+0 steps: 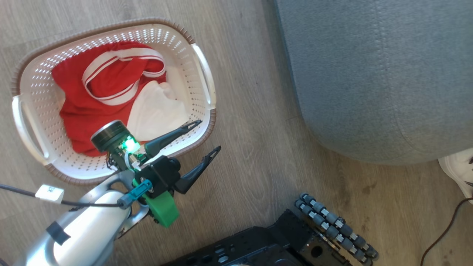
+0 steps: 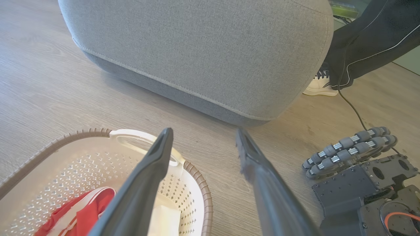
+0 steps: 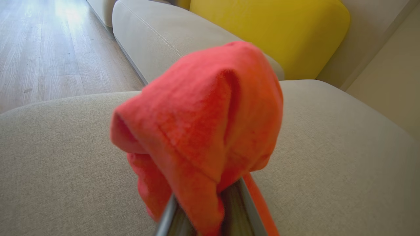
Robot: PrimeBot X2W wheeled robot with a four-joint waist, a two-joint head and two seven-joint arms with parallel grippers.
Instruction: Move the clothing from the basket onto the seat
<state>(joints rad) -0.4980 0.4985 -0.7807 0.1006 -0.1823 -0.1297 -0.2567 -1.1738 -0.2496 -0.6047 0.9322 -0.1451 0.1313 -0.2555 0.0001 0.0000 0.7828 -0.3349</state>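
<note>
Head view: your basket [image 1: 111,29], ten o'clock, holds red-and-white clothing [image 1: 92,96].
Right tool [image 3: 208,209]: clenched on a red garment [image 3: 203,114] over the seat [image 3: 328,147].
Left tool [image 1: 208,136]: released, empty.

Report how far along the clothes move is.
Done: no garment rests on the seat yet, as far as shown. In hand: the right claw is shut on a plain red garment, held above the seat. Remaining: a striped red garment lies in the basket; the open left claw hovers over its rim.
</note>
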